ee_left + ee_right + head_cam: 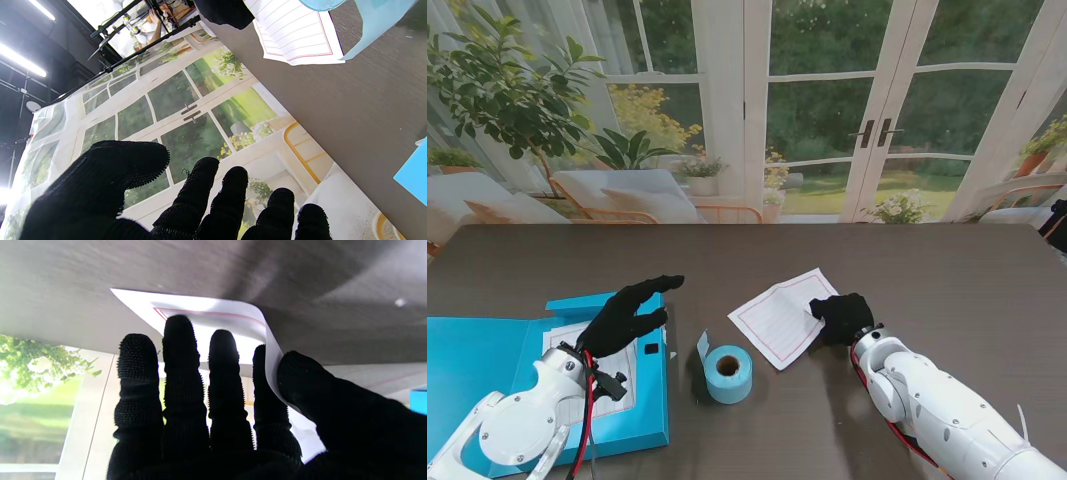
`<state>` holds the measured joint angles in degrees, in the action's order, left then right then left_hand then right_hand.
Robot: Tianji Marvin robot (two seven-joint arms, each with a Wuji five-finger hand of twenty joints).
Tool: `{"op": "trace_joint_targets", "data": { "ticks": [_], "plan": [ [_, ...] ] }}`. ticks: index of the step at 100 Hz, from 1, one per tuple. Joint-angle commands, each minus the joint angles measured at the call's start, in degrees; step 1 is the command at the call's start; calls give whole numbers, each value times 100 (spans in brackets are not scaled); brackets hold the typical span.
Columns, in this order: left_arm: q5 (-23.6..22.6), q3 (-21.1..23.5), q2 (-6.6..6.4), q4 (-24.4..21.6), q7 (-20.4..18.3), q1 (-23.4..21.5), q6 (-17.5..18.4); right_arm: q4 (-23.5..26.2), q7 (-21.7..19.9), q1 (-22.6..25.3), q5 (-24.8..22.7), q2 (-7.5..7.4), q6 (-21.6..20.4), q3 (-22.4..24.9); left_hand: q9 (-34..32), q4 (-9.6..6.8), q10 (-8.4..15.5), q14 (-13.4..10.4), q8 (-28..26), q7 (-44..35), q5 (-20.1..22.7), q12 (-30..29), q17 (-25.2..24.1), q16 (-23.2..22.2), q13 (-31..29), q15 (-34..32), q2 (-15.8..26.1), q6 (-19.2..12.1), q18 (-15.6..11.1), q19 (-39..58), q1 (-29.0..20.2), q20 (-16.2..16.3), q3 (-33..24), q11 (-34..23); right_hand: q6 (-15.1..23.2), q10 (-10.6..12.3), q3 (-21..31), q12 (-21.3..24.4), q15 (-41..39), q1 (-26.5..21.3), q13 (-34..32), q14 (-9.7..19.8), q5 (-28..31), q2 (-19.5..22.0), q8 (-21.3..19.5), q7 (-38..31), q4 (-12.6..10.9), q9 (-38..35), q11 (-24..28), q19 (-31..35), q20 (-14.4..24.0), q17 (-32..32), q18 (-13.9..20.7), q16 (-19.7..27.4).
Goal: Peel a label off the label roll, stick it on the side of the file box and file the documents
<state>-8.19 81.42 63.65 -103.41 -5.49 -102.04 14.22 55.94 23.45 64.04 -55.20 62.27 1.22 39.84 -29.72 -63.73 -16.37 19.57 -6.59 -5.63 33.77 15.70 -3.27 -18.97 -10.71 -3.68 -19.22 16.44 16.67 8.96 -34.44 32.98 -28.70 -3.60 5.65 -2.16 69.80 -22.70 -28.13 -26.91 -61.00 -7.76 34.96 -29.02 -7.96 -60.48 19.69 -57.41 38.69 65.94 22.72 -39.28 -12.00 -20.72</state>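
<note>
A blue file box (472,365) lies open at the near left, with a white sheet inside it. My left hand (630,315) hovers over the box's right part, fingers (200,193) spread and holding nothing. The blue label roll (728,373) stands to the right of the box, a loose strip (702,347) curling off it. A white lined document (779,318) with a red border lies farther out on the table. My right hand (843,318) is at its right edge. In the right wrist view that edge of the document (267,340) curls up between thumb and fingers.
The dark wooden table (957,280) stretches away to the right and far side. A backdrop of glass doors and garden (827,100) stands behind the far edge. The file box corner (413,176) and the document (293,33) show in the left wrist view.
</note>
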Motion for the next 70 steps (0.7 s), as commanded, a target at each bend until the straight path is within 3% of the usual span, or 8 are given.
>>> {"op": "trace_joint_targets", "data": {
  "ticks": [1,14,33,49,70],
  "plan": [
    [44,-3,12,-52,-109,-30,-40,-100,97,-49,-3,87,38,-74,-78,279,16,-28,-41,76,92,-51,-122,104,-35,75,286,24,-150,-168,171,-47,132,30,359,108,444,-78,-247,-255,-588,137,412,-332,66,-578,186,-549,-108,455,-46,79,-86,-182],
    [73,-5,15,-84,-113,-50,-100,-276,493,-122,58,168,40,-144,-75,317,-3,-27,-43,86,74,-51,-125,105,-37,74,349,33,-151,-169,188,-49,154,29,438,97,866,-402,-720,-259,-1368,399,810,-712,9,-1018,295,-1220,-32,833,-37,-713,10,-544],
    [88,3,19,-128,-108,-70,-174,-462,1027,-223,15,223,-41,-261,-71,368,-19,-24,-48,89,79,-51,-124,105,-36,74,437,48,-145,-169,211,-52,181,30,470,171,1429,-908,-2722,-173,-1456,765,1129,-1177,-114,-1543,482,-1931,378,1295,200,-1625,189,-1438],
    [136,-2,25,-159,-113,-76,-242,-600,1315,-301,35,275,-87,-343,-57,423,-46,-17,-50,95,79,-54,-123,105,-35,73,559,82,-137,-167,230,-52,212,34,580,301,1486,-1135,-3925,-8,-1464,1013,1345,-1190,-119,-1731,503,-2442,532,1626,533,-2189,354,-1924],
    [180,1,31,-195,-111,-83,-319,-661,1499,-355,36,300,-156,-341,-59,476,-73,-13,-55,94,92,-56,-125,106,-30,75,650,96,-133,-168,242,-53,237,34,638,422,1533,-1516,-4751,191,-1468,1242,1536,-1195,-144,-1812,510,-2591,1057,2093,1054,-2360,659,-2356]
  ]
}}
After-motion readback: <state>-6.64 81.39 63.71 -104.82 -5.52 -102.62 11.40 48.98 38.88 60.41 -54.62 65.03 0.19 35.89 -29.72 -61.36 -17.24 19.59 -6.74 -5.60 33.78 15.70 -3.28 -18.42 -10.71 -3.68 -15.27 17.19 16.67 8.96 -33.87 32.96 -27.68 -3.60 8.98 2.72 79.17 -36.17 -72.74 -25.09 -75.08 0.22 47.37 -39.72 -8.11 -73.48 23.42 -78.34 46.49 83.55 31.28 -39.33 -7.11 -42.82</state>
